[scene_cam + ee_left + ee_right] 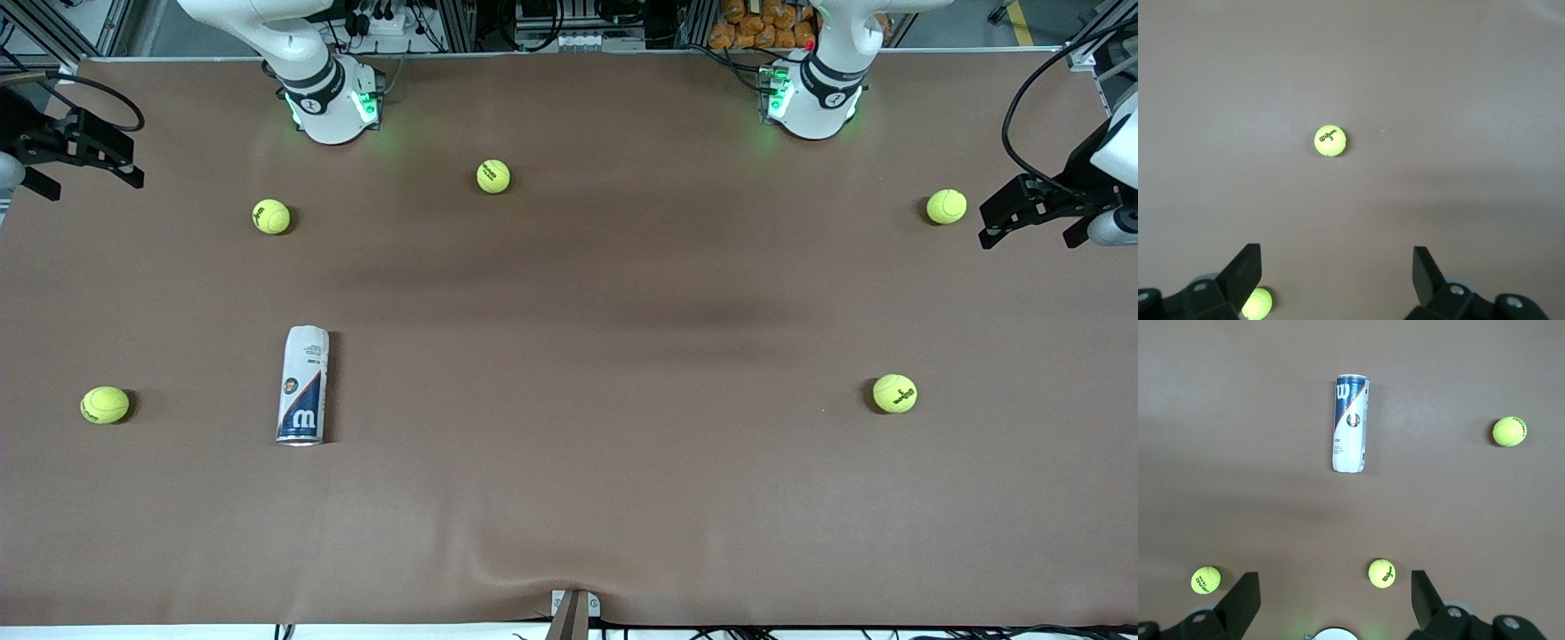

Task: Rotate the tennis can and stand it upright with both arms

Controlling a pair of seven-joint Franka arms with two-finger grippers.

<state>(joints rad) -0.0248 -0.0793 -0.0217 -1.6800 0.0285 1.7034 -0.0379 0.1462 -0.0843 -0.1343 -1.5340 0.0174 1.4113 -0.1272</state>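
The tennis can [302, 385] lies on its side on the brown table, toward the right arm's end, with its dark-blue "W" end nearer to the front camera. In the right wrist view the can [1351, 423] lies well clear of my right gripper [1335, 593], which is open and empty. That right gripper [89, 169] hangs high over the right arm's end of the table. My left gripper [1031, 222] hangs high over the left arm's end, and its wrist view shows it [1337, 270] open and empty. Neither gripper touches the can.
Several yellow-green tennis balls lie scattered on the table: one [105, 404] beside the can toward the right arm's end, one [271, 216] farther from the front camera than the can, one [493, 176] between the arm bases, two [946, 206] [894, 393] toward the left arm's end.
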